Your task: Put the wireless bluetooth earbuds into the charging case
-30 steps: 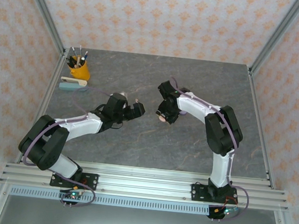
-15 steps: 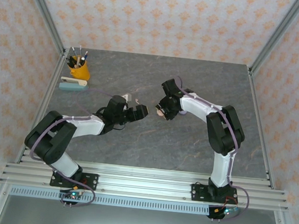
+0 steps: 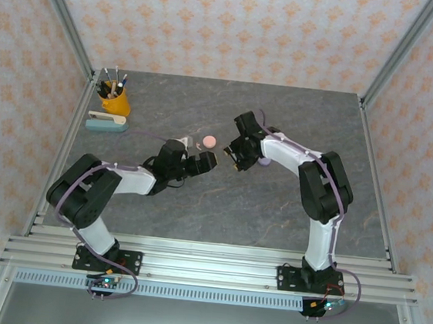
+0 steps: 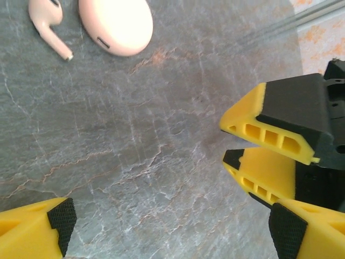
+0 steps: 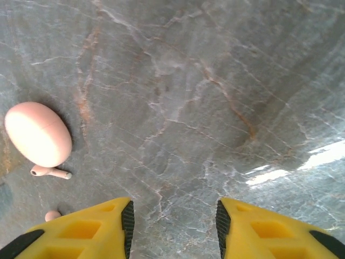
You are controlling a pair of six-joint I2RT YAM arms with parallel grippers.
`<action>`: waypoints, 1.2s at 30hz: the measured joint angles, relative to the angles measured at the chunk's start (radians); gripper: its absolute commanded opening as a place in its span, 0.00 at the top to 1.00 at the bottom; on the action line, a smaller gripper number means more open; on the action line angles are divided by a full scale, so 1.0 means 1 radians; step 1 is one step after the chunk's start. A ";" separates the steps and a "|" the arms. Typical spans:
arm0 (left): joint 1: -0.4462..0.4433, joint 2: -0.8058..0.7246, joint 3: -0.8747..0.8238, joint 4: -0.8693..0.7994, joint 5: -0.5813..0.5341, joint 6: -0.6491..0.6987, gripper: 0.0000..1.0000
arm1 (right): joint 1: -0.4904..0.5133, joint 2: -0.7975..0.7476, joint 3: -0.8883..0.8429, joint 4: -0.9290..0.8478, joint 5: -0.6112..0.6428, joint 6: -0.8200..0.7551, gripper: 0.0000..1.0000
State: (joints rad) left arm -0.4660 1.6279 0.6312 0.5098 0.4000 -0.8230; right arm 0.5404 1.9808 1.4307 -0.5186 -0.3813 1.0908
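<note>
Counter (image 3: pixel 257 213) of grey veined stone is carrying everything here. In the top view a rounded pink charging case (image 3: pixel 209 140) is lying flat near the middle of the frame, slightly above the gap between the two arms. In the left wrist view a pale pink earbud (image 4: pixel 48 24) is lying on its side at the upper left of the frame, just beside the case, with its stem pointing toward the lower right. In the right wrist view a second small pink piece (image 5: pixel 52 216), apparently another earbud, is peeking out at the lower left, right against the edge of a yellow finger. The left tool (image 4: pixel 167 232) is hanging over bare stone with its fingers spread wide and nothing between them. The right tool (image 5: pixel 172 226) is standing partly open, a clear gap showing between its pads, and it is holding nothing; the case is sitting at the left of its frame, well clear of the fingers. The two tools are facing each other closely below the case. A yellow pen cup (image 3: pixel 114 102) and a pale stapler (image 3: pixel 106 122) are sitting at the upper left of the counter.
</note>
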 measured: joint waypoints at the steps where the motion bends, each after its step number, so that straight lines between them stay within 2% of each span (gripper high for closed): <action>1: 0.005 -0.027 0.001 -0.018 -0.012 -0.002 0.01 | 0.000 0.011 0.038 -0.030 0.010 -0.022 0.44; 7: 0.098 -0.192 0.087 -0.211 -0.099 -0.007 0.00 | 0.000 0.121 0.331 -0.176 0.060 -0.182 0.24; 11: 0.187 -0.248 0.175 -0.345 -0.148 -0.013 0.00 | 0.000 0.209 0.476 -0.245 0.071 -0.275 0.19; 15: 0.258 -0.258 0.238 -0.462 -0.174 -0.013 0.00 | 0.004 0.318 0.618 -0.323 0.084 -0.359 0.18; 19: 0.293 -0.248 0.278 -0.547 -0.173 -0.009 0.00 | 0.020 0.405 0.740 -0.387 0.116 -0.398 0.18; 29: 0.319 -0.217 0.304 -0.605 -0.165 -0.006 0.00 | 0.087 0.473 0.832 -0.459 0.165 -0.327 0.19; 36: 0.325 -0.213 0.303 -0.603 -0.140 -0.010 0.00 | 0.109 0.574 0.962 -0.493 0.196 -0.286 0.21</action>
State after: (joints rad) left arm -0.1413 1.4147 0.9340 -0.0929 0.2604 -0.8333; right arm 0.6495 2.5546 2.3928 -1.0115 -0.1848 0.8051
